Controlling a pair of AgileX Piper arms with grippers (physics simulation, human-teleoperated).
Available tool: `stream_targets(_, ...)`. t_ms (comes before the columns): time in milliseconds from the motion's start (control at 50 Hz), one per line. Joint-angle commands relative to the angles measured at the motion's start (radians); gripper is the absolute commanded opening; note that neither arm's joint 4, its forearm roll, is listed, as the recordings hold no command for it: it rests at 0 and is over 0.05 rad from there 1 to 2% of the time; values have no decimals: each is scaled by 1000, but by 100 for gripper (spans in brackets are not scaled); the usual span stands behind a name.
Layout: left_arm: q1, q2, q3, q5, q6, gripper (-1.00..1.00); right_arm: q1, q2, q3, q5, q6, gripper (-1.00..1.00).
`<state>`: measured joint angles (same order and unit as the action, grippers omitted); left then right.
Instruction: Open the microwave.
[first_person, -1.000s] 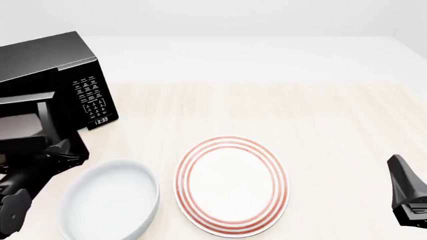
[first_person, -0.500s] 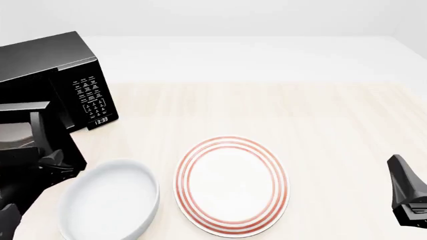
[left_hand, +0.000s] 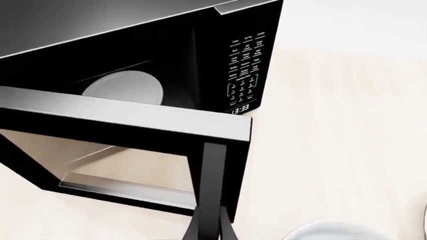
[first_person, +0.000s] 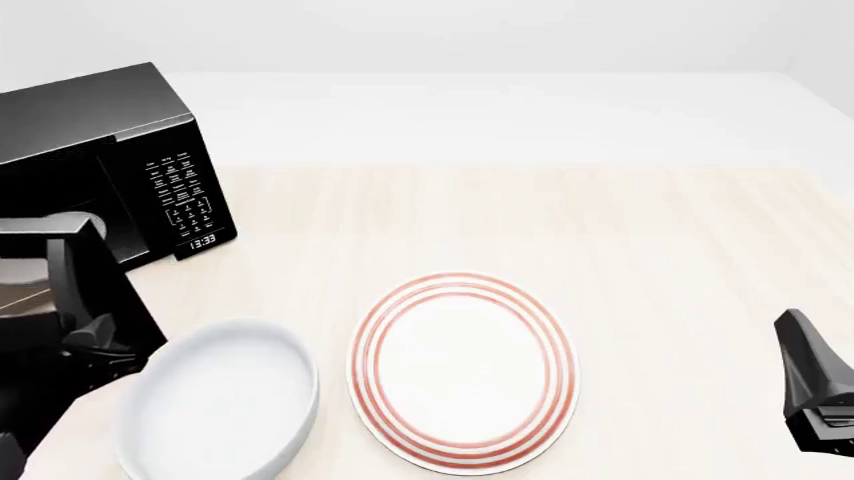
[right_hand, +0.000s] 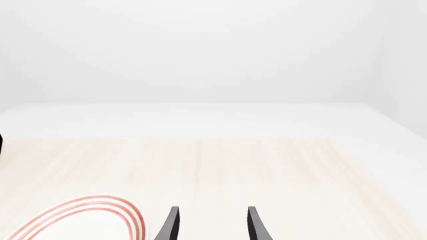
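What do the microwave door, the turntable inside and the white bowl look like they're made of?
Microwave door: glossy black frame with a see-through pane, likely glass or clear plastic, since the table shows through it. Turntable: pale, smooth disc, maybe glass or ceramic; the render leaves it open. White bowl: plain, softly shaded white, ceramic-like, possibly plastic.

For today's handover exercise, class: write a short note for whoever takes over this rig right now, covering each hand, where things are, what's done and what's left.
Left hand: shut on the door handle of the microwave, which stands far left on the table.
Right hand: open, empty, hanging low at the right edge, near the striped plate.
White bowl sits just beside the door.
Done: door swung well out; turntable visible.
Left: finish the swing if wanted, then let go.
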<state>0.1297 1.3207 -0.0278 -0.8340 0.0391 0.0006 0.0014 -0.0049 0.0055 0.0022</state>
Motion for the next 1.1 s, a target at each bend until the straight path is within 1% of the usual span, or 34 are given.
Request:
stream_targets(20,-45,-23,-46,-235,-19,-100,0,0,0,0,0,100)
stream_targets(140,-48,-44,-44,-218,-21,-100,0,0,0,0,0,100)
stream_targets(280,-37,-34,-41,-233,-24,-100,0,0,0,0,0,100)
stream_targets(460,-38,-62,-43,-205,-27,-100,0,0,0,0,0,100)
stream_targets(640,-34,-53,-41,-212,-34,-100,0,0,0,0,0,100)
stream_targets(660,-28,-46,-43,-214,-34,100,0,0,0,0,0,100)
stream_targets(780,-13,-53,-45,-203,-43,100,0,0,0,0,0,100)
stream_targets(820,9,-42,-33,-223,-51,100,0,0,0,0,0,100)
stream_targets(920,31,-51,-17,-226,-56,100,0,0,0,0,0,100)
stream_targets(1100,40,-63,-10,-221,-57,100,0,0,0,0,0,100)
